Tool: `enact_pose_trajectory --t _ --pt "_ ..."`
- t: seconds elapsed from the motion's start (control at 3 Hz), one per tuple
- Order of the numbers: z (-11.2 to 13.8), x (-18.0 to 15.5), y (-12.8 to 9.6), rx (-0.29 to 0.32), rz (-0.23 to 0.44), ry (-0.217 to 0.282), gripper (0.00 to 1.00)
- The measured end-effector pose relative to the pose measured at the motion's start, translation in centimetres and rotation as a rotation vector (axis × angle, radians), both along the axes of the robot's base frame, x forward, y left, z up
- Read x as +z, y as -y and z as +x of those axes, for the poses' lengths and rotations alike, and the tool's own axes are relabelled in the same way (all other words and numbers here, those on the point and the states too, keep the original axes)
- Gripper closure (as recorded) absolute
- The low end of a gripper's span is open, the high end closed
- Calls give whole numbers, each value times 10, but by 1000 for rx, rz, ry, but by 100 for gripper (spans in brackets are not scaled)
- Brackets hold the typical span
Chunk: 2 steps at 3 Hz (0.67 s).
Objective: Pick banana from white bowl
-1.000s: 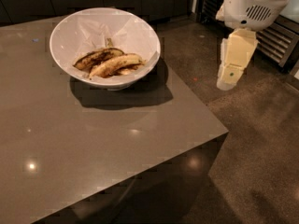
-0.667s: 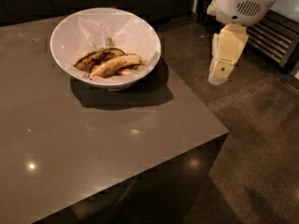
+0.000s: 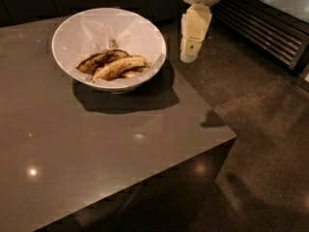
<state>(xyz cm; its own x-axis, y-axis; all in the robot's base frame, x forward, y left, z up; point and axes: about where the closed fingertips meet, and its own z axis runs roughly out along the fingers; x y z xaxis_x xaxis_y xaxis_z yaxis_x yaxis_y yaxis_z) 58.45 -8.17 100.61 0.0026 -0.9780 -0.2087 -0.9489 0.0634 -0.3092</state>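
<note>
While banana (image 3: 120, 66) lies in white bowl (image 3: 91, 30), gripper (image 3: 188, 57) hangs beside rim, apart, grip unclr.

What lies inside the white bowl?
Two bananas: the paler banana in front, a darker banana behind it. Beneath them the white bowl is covered. The tool hangs to its right.
</note>
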Motion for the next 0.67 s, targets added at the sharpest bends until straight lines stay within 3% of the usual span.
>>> enact_pose_trajectory --t 0.33,0.67 --pt "21 -20 -24 -7 -9 3 0" --pt "21 -20 -24 -7 -8 6 0"
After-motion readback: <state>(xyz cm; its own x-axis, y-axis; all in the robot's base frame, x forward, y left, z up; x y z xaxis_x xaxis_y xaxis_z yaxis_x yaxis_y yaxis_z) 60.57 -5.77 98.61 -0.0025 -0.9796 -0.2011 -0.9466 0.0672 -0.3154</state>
